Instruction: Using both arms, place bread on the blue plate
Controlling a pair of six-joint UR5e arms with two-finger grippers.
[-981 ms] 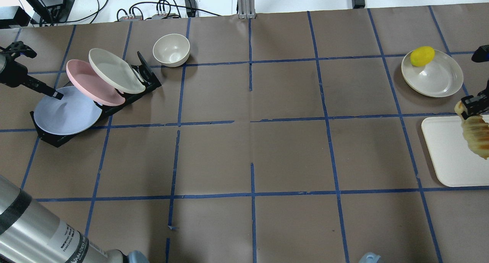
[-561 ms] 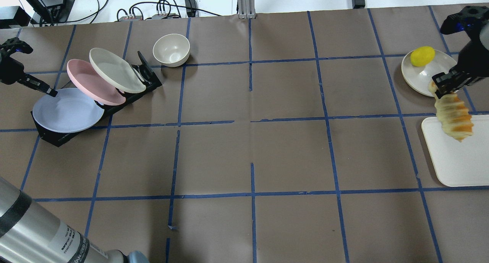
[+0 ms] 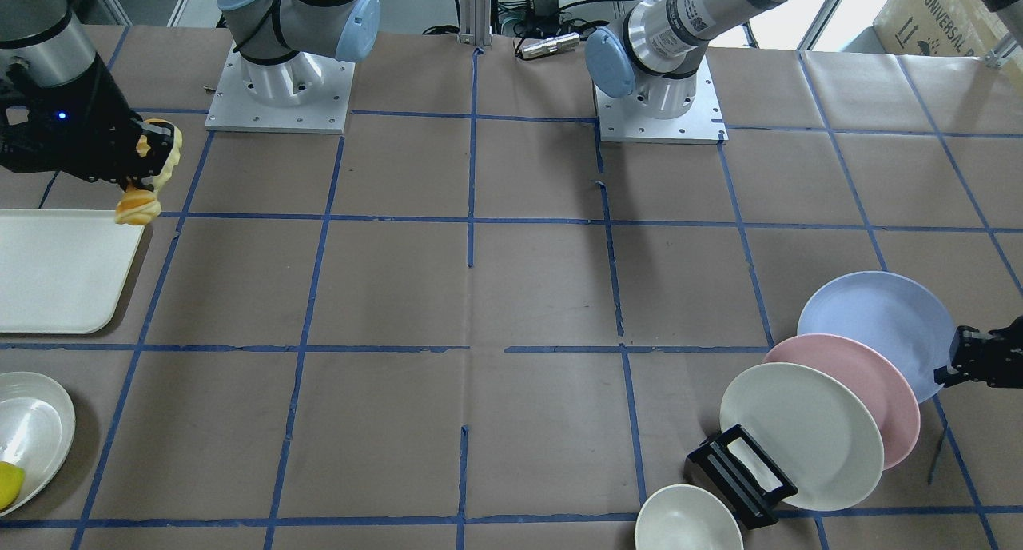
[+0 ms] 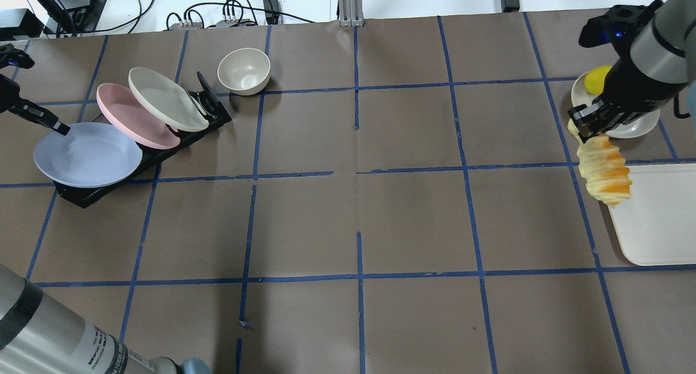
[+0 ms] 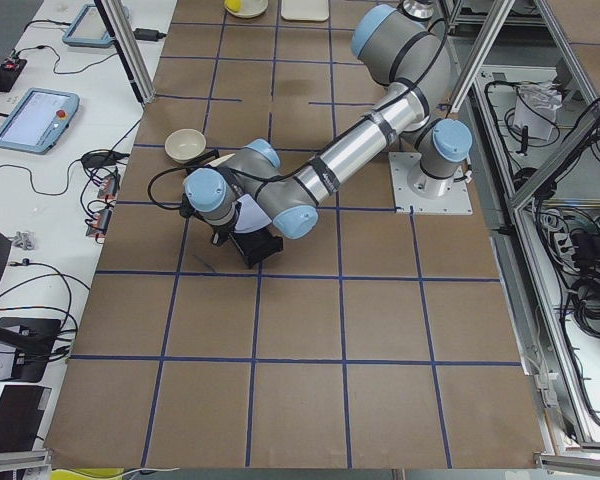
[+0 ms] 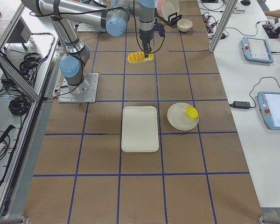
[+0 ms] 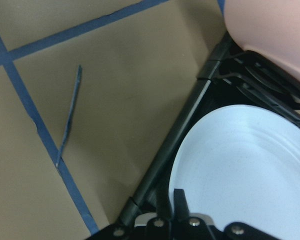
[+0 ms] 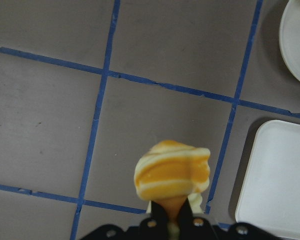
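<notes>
The bread (image 4: 603, 170) hangs from one end in my right gripper (image 4: 584, 125), which is shut on it in the air by the left edge of the white tray (image 4: 658, 222). It also shows in the right wrist view (image 8: 172, 172) and the front view (image 3: 144, 182). The blue plate (image 4: 87, 154) lies tilted at the near end of the black rack (image 4: 81, 194). My left gripper (image 4: 57, 128) is shut on its far left rim; in the left wrist view the fingertips (image 7: 179, 202) pinch the plate's edge (image 7: 245, 170).
A pink plate (image 4: 133, 118) and a cream plate (image 4: 163, 105) lean in the rack behind the blue one. A cream bowl (image 4: 244, 69) stands beyond the rack. A cream plate (image 3: 32, 434) with a yellow lemon-like piece (image 4: 594, 79) sits behind the tray.
My right gripper has carried the bread left and away from the tray. My left gripper has closed on the rim of the blue plate.
</notes>
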